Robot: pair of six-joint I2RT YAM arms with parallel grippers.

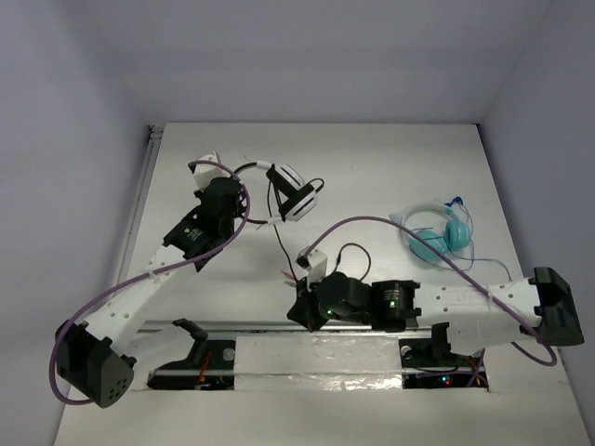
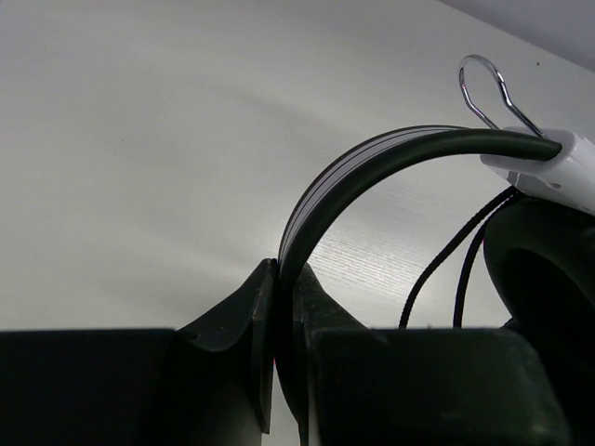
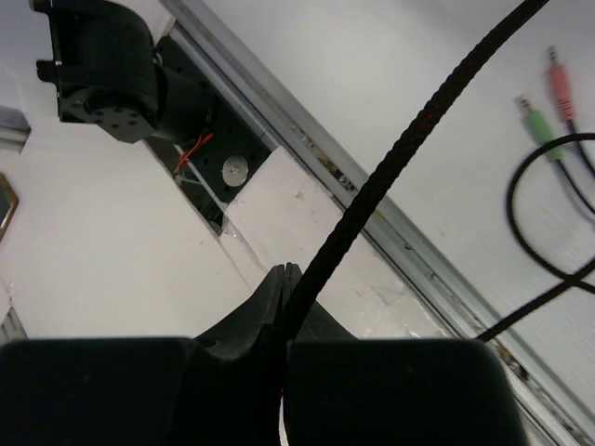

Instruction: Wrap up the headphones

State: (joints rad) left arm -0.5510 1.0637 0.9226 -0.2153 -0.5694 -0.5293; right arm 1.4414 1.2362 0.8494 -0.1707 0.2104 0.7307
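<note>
Nearest the arm bases, the right gripper (image 3: pixel 286 281) is pinched shut on the cable (image 3: pixel 400 158), a thin black braided cord that runs up and away from the fingertips. Just beyond it, the right wrist view shows a metal rail (image 3: pixel 391 216) at the edge of the tabletop (image 1: pixel 372 158). Past the rail, a green plug (image 3: pixel 533 118) and a pink plug (image 3: pixel 561 89) lie side by side on the white surface, with a loop of cord beside them.

Further out on the left, the left gripper (image 2: pixel 279 277) is clamped on the headband (image 2: pixel 372 163) of the headphones (image 1: pixel 292 195). The band arches from its fingers to a white slider (image 2: pixel 567 165) above a black earcup (image 2: pixel 548 269). The headphones hang left of centre above the tabletop. A teal headset (image 1: pixel 435 237) lies well apart to the right.
</note>
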